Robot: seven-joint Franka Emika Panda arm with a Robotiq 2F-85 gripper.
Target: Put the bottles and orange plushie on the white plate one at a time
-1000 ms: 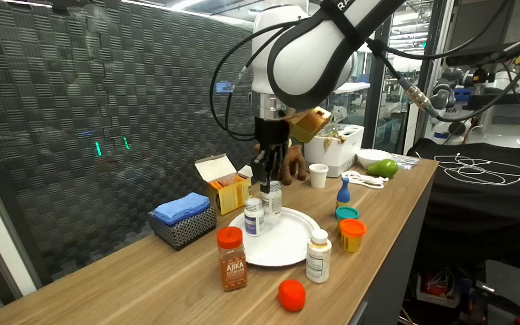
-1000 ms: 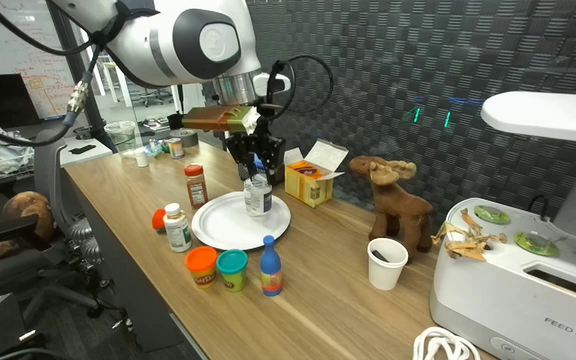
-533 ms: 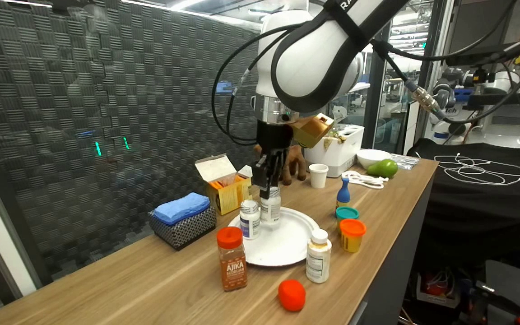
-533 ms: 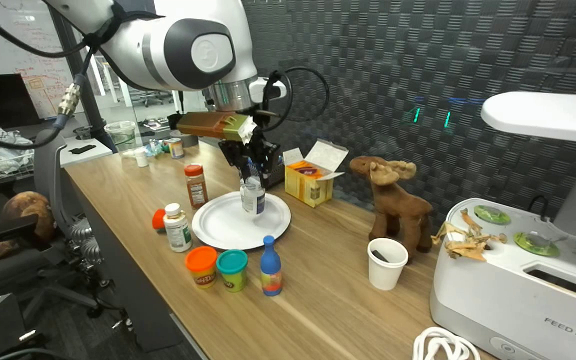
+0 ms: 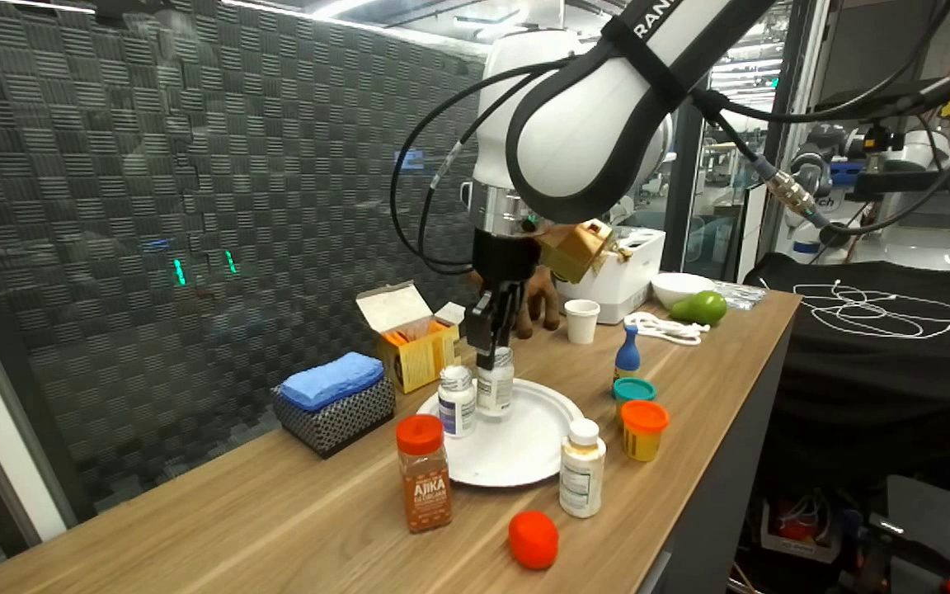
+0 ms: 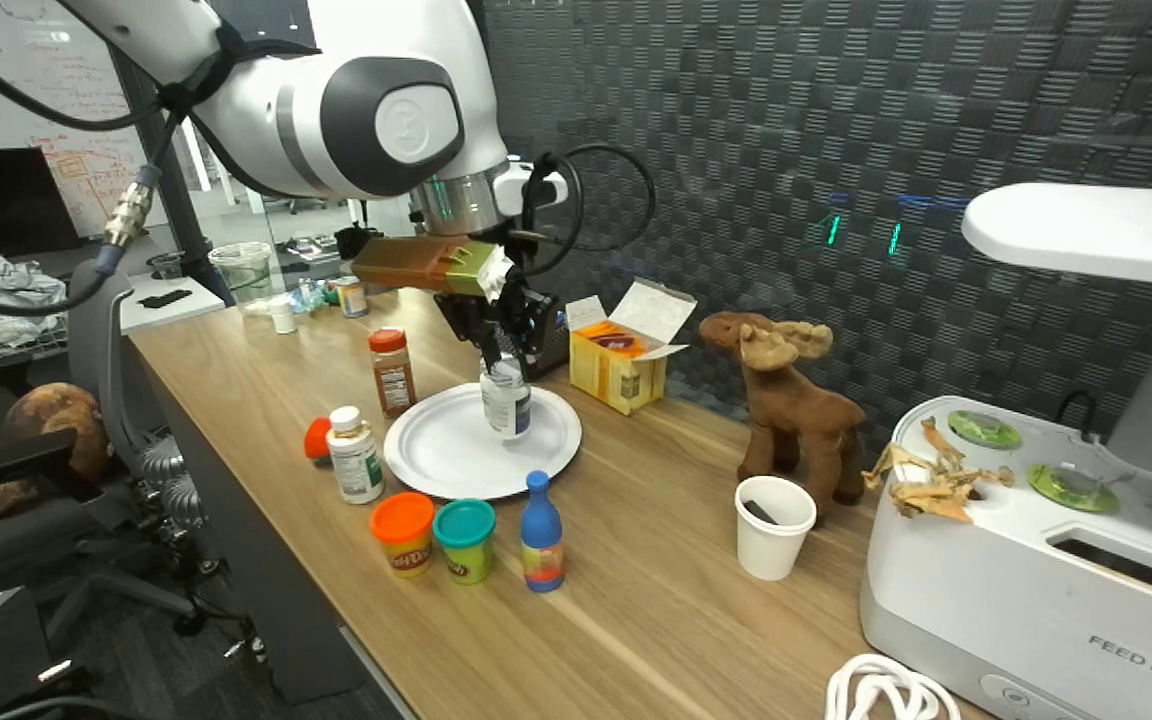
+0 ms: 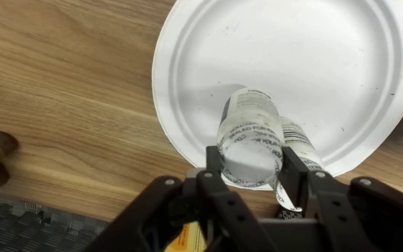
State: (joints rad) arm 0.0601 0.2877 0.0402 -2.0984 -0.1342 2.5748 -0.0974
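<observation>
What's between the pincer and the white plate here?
A white bottle, held by the pincer; the wrist view shows it over the plate, though contact is unclear.

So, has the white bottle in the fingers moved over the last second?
Yes, downward: in an exterior view, the held white bottle now appears lower relative to the yellow box.

In both exterior views the arm [image 5: 578, 136] is sinking. In an exterior view it is also drifting right, its fingers [image 5: 483, 334] bringing the gripped white bottle [image 5: 496, 394] lower in the frame, and another white bottle [image 5: 457, 406] is standing slightly farther left and lower than a second ago.
</observation>
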